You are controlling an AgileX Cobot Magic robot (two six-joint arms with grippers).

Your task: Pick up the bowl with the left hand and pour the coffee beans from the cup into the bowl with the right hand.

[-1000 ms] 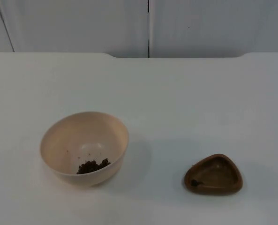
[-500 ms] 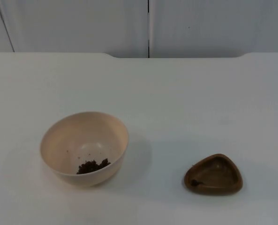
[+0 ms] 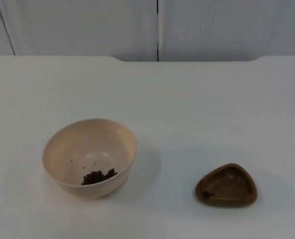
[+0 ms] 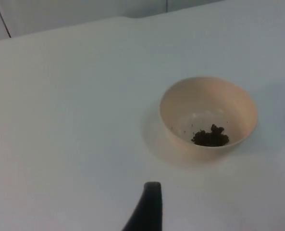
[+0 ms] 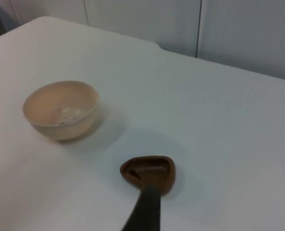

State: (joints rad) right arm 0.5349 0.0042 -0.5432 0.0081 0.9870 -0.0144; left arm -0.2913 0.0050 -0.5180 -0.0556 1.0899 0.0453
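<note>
Bowl (image 3: 89,157) handling starts from the left claw (image 4: 149,211), which hangs above the desk (image 3: 197,99) near the bowl; I cannot tell if either claw is open. The right claw (image 5: 147,209) hangs high above the desk, well away from the brown cup (image 3: 227,185). The bowl looks light, stiff and smooth, so its thin rim seems the best hold. Coffee beans (image 3: 98,176) already lie inside; the cup looks almost empty.

You see little of the robot itself. Left gripper's fingertip (image 4: 149,204): black, matte, slim, rounded at its end, widening toward its base. Right gripper's fingertip (image 5: 147,207): same black, tapered, smooth, with no markings you can make out.
</note>
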